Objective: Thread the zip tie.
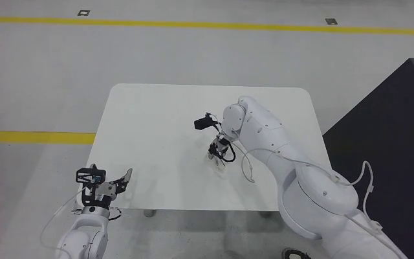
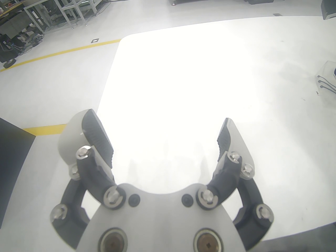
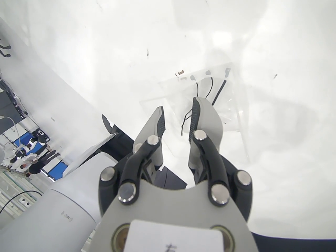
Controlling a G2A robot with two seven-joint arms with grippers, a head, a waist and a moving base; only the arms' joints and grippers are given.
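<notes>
Top view: the white, round-cornered surface (image 1: 162,116) has the right pincer (image 1: 218,155) pointing down near its middle, while the left pincer (image 1: 121,181) hangs at the near left edge, well apart from it.

Left wrist view: the left pincer (image 2: 157,117) is spread wide, its ribbed black pads (image 2: 97,135) far from each other above the white surface (image 2: 183,66). Farther off, thin black zip ties (image 2: 324,82) lie on a clear plastic sheet (image 2: 328,66).

Right wrist view: the right pincer (image 3: 178,114) is narrow, its fingers slightly apart (one thin strand shows in the gap; whether it is touched I cannot tell). It is just over the zip ties (image 3: 211,87), which lie side by side on the clear plastic sheet (image 3: 236,116).
</notes>
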